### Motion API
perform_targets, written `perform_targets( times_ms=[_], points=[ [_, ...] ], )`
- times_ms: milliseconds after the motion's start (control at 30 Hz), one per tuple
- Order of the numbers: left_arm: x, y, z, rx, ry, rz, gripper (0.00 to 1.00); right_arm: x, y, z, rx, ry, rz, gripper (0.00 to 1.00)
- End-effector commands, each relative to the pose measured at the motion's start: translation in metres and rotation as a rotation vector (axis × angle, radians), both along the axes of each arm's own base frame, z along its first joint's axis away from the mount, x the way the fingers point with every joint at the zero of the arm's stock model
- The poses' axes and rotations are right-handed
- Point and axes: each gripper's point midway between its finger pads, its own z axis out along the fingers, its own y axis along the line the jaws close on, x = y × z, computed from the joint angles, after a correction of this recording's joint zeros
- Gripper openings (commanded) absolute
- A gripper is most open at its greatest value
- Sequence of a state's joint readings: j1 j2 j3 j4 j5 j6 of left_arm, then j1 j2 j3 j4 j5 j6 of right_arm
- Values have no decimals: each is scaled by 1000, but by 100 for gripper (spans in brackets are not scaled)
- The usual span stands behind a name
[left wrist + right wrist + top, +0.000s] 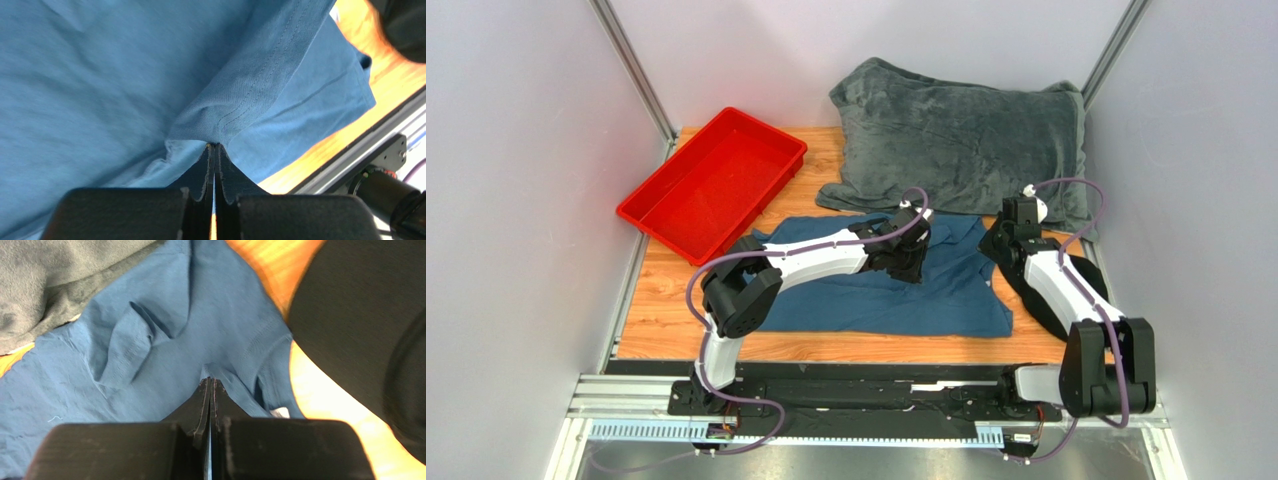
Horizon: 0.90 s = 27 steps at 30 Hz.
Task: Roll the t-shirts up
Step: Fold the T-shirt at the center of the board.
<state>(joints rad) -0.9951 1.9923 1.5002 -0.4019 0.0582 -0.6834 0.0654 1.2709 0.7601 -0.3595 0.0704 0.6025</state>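
A plain teal-blue t-shirt [926, 300] lies spread on the wooden table in front of both arms. My left gripper [912, 266] is down on the shirt's middle. In the left wrist view its jaws [215, 146] are shut, pinching a raised fold with a stitched hem [250, 95]. My right gripper [995, 246] is at the shirt's right edge. In the right wrist view its jaws [209, 380] are shut with a small peak of blue cloth [220, 371] caught at the tips, near a white label [280, 412].
A red tray [658, 198] stands at the back left. A fuzzy grey blanket [966, 130] lies at the back, touching the shirt's far edge. A black rounded item [1081, 275] lies under the right arm [360, 315]. The table's front edge and metal rail [360, 145] are close.
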Motion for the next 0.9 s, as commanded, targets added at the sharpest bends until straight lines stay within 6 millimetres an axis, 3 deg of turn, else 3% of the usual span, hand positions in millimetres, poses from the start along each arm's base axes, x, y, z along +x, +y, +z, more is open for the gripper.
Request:
perform_targets(
  times_ms=[0, 67, 167, 200, 300, 467, 533, 767, 867],
  points=[
    [19, 2, 20, -52, -34, 47, 0, 28, 11, 13, 19, -35, 19, 0],
    [26, 6, 16, -42, -32, 63, 0, 35, 15, 15, 23, -39, 30, 0],
    [34, 12, 13, -38, -30, 77, 14, 44, 20, 15, 27, -37, 50, 2],
    [35, 14, 11, -34, -28, 78, 26, 47, 21, 16, 26, -35, 55, 6],
    [41, 22, 18, -42, -49, 88, 36, 56, 22, 25, 9, -46, 75, 23],
    [57, 42, 34, -59, -80, 135, 39, 70, 23, 43, -43, -79, 107, 43],
    [66, 48, 37, -62, -86, 152, 40, 77, 28, 47, -60, -86, 133, 44],
    [90, 51, 44, -63, -89, 167, 40, 83, 50, 21, -72, -17, 205, 45],
    [93, 67, 48, -56, -99, 207, 40, 81, 60, 3, -79, 26, 231, 47]
  ],
)
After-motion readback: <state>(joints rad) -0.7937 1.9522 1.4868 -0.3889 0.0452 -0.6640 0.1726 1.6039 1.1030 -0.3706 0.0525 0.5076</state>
